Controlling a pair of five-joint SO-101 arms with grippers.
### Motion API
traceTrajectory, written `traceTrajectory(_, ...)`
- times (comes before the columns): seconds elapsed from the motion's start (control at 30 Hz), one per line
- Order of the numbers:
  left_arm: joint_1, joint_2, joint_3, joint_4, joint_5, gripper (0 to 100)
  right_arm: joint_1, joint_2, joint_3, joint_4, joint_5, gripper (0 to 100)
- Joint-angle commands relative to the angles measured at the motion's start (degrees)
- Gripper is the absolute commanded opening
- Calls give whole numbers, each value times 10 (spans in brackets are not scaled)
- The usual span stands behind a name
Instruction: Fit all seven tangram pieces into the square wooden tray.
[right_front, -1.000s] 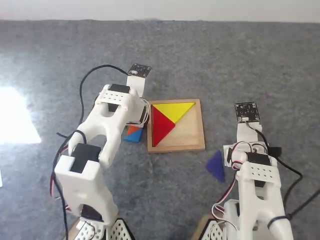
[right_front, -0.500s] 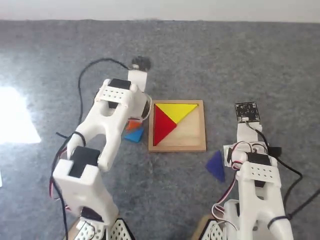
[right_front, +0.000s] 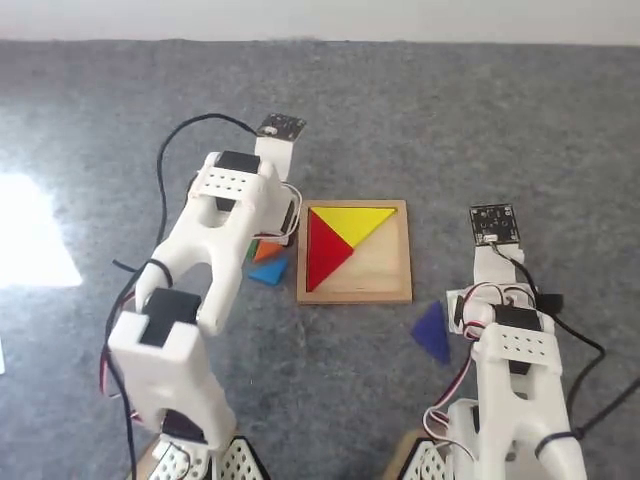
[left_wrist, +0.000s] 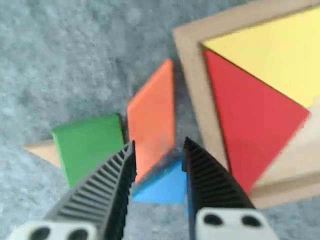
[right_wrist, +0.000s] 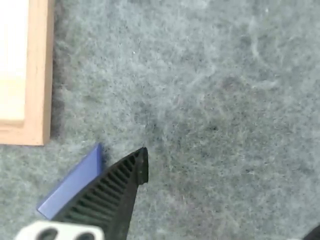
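Tray (right_front: 355, 294) at table centre, yellow triangle (right_front: 348, 222) and red triangle (right_front: 322, 255) seated | left gripper (left_wrist: 158, 146) has slid toward 12 o'clock, jaws apart over orange piece (left_wrist: 152, 117) and blue piece (left_wrist: 165, 185) at the tray's 9 o'clock | a grab looks next; five pieces seemingly still outside.

My high camera looks down from behind me over the whole table (right_front: 500, 120), both wrist cameras face down close to it, and all three share the tray (right_front: 355, 294) rim.
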Motion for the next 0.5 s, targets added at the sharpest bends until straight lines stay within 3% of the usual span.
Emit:
traceTrajectory(0.0,-28,38,-32,-46,11,152,-3,-14,-3,-10,7,519)
traceTrajectory(0.27,-13,129,-116,13,-11,138,-4,-14,-3,-10,7,519)
traceTrajectory(0.47,-11,168,-173,55,-11,20,-4,-14,-3,-10,7,519)
